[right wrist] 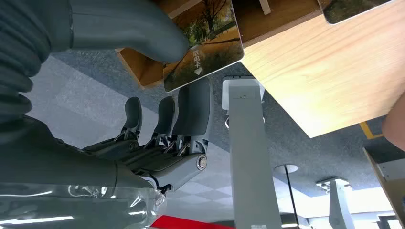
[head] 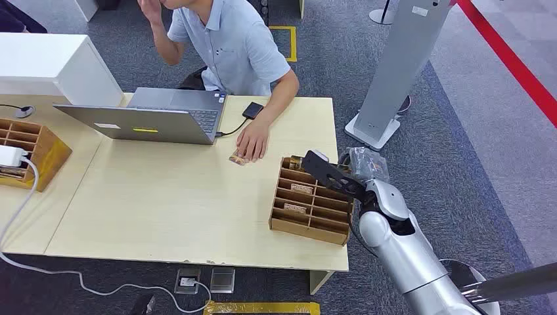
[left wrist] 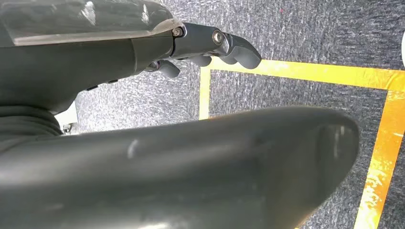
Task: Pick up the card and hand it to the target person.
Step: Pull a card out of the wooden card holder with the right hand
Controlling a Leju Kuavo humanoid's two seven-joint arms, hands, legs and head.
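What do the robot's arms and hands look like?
The right arm is shiny silver and rounded, with dark joints and a black wrist piece. The right hand has a grey ribbed cover, a thick grey thumb, darker fingers with metal screws, and clear plastic wrap. The left hand is dark grey too.

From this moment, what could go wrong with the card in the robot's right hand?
1. The right hand pinches the card only near one edge, so it may slip or tilt out.
2. The card is close to the wooden organizer; it may catch on a divider.
3. The person's hand rests flat on the table, not ready to receive.
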